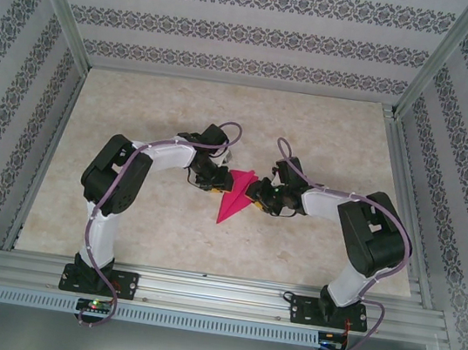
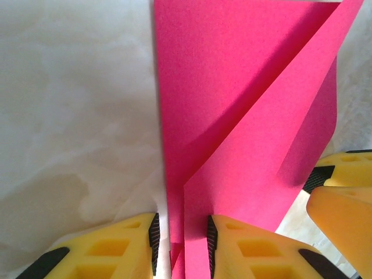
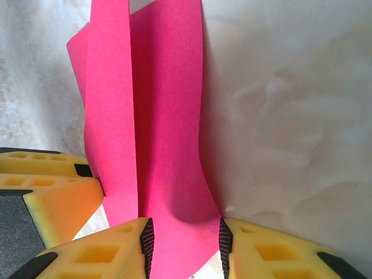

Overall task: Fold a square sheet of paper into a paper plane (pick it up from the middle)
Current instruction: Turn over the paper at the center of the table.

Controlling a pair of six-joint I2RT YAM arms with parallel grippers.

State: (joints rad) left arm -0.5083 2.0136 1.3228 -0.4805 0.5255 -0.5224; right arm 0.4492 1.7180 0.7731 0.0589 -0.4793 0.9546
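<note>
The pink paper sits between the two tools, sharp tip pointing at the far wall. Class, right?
No. The pink paper sits between the left tool and right tool, but its sharp tip points toward the arm bases; the top external view shows it.

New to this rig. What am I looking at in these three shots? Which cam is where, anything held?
Two robot arms are bolted at the near edge of a table. The wide shot is from a fixed camera above and behind: left arm on the left, right arm on the right. The close-ups are from a camera on each wrist, looking past yellow fingers. One pink paper, folded to a point, lies between them. The left gripper straddles a fold, with table showing beside one pad: open. In the right gripper, paper fills the gap pad to pad; whether it clamps, I cannot tell.
</note>
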